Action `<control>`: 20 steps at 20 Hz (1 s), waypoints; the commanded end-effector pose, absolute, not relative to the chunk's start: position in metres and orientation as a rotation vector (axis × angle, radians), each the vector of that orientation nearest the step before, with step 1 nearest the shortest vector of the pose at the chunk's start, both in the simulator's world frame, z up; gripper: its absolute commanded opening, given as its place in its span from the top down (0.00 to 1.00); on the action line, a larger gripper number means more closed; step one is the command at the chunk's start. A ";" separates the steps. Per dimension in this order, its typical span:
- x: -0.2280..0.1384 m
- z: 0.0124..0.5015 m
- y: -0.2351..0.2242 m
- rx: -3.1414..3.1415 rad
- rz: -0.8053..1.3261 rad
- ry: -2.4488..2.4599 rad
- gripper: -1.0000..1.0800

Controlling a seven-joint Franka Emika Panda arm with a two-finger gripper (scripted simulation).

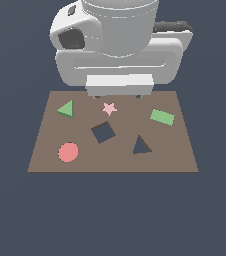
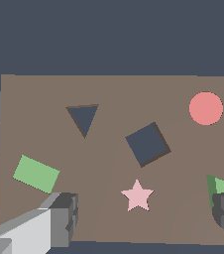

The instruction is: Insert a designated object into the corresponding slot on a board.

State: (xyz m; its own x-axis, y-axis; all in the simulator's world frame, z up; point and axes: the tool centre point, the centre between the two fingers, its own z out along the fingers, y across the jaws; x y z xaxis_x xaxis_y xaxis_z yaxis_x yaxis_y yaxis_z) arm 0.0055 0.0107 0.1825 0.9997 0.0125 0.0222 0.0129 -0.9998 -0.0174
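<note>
You are looking at the brown board (image 1: 113,150) lying flat on the dark blue ground, with the arm's white body hanging over its far edge. The green triangular block (image 1: 66,109) rests on the board toward the exterior view's left, in the far part, well apart from the triangular slot (image 1: 141,146), which sits toward the exterior view's right in the nearer half and shows the dark ground through it. Between them you have the square cut-out (image 1: 103,132), turned like a diamond, near the board's middle. The pink star (image 1: 109,108) lies just beyond that cut-out, the green rectangle (image 1: 162,117) is at the far right of the exterior view, and the red disc (image 1: 68,152) is at the near left, nearer than the triangle block.

In the wrist view your gripper (image 2: 146,218) is spread wide with nothing between its fingers (image 2: 64,213); the star sits on the board in the gap. The other fingertip hides one corner of the green triangular block in that picture; whether it touches the block you cannot tell
</note>
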 end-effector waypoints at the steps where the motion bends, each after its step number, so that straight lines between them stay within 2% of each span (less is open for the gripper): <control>1: 0.005 0.182 0.011 -3.124 -0.035 -0.020 0.04; 10: -0.005 0.164 -0.013 -3.126 -0.030 -0.045 0.04; 20: -0.036 0.105 -0.090 -3.132 -0.014 -0.125 0.04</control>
State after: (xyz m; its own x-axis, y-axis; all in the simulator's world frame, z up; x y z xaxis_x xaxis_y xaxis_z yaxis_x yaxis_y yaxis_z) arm -0.0299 -0.0760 0.1155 0.9974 0.0711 0.0111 0.0712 -0.9974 -0.0083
